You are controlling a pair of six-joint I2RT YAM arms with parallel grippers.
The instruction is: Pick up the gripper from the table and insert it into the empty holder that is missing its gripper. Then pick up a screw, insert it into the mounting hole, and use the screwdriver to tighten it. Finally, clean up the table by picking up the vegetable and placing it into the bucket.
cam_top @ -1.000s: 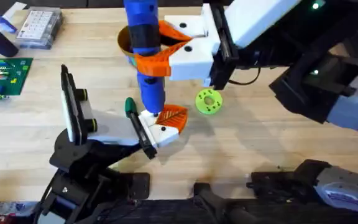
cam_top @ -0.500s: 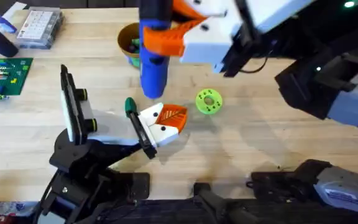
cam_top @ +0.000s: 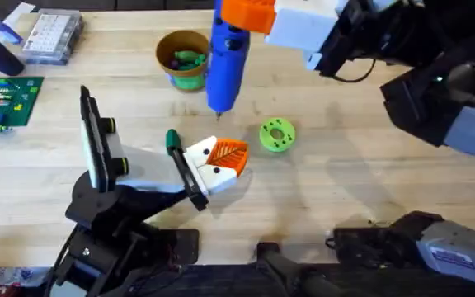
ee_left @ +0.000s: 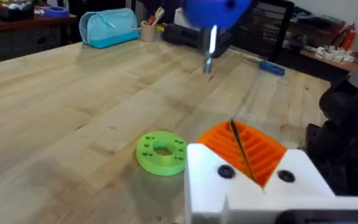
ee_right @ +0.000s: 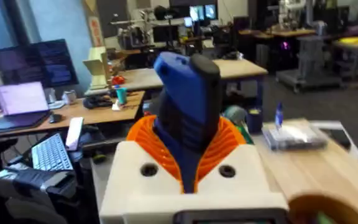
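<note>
From above, my right hand sits at the top edge, partly cut off, its orange pads clamped on the blue screwdriver; the tool hangs bit-down above the table, its tip over bare wood just beside the bucket; the bucket stands near the table's far edge with something green and reddish inside that I cannot name; below the tip, my left hand shows its orange pads on white fingers, with the lime-green ring just beside it; a green-capped thing pokes up by my left hand, its lower part hidden.

From my left wrist, my left hand shows white and orange at the frame's foot, and I cannot tell whether its fingers are apart or together; the green ring lies flat close in front; the screwdriver is cut off at the top, its thin metal bit clear of the wood.

From my right wrist, the screwdriver's blue body stands between my orange pads, hiding what lies below; the bucket's rim shows at the corner.
</note>
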